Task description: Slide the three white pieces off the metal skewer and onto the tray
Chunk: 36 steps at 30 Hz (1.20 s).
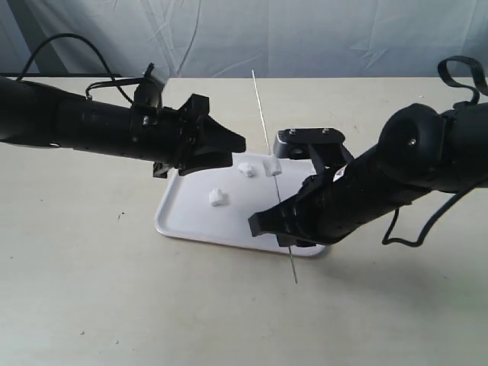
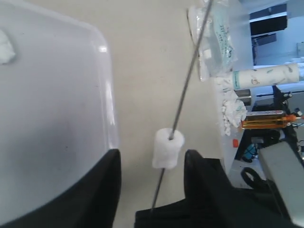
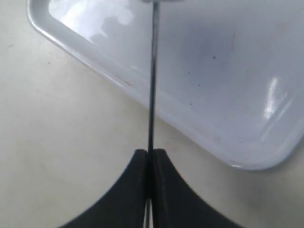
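Skewer (image 3: 153,71): thin grey metal rod, pinched in right claw (image 3: 149,156).

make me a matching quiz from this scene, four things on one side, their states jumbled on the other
Things:
1 left gripper
2 right gripper
3 metal skewer
4 tray

States:
a shut on the skewer
b two loose white pieces lie on it
c part open, short of a white piece
d pierces one white piece

Pairs: 1-c, 2-a, 3-d, 4-b
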### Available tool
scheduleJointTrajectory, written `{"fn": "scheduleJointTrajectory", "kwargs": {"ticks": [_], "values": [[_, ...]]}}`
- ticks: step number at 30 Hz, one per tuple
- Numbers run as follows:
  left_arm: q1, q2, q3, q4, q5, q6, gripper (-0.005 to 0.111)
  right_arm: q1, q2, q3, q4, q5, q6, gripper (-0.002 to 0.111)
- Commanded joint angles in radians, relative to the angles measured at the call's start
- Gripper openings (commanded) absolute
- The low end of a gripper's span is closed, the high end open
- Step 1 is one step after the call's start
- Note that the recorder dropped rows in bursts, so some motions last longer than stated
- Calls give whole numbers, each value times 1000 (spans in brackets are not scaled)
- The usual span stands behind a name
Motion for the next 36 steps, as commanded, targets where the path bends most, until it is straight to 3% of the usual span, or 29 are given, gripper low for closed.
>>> {"fn": "scheduleJointTrajectory", "kwargs": {"ticks": [1, 7, 17, 30, 36], "values": [[-4, 2, 1, -34, 24, 23, 42, -3, 27, -42, 85, -14, -85, -1], [-4, 2, 1, -30, -16, 23, 42, -3, 29, -62, 224, 9, -245, -1], [-4, 2, 1, -50, -35, 51, 42, -1, 83, -152, 260, 94, -252, -1], [-4, 2, 1, -53, -32, 70, 42, -1, 124, -154, 248, 38, -273, -1], [-4, 2, 1, -50, -38, 70, 35, -1, 124, -154, 248, 8, -273, -1]]}}
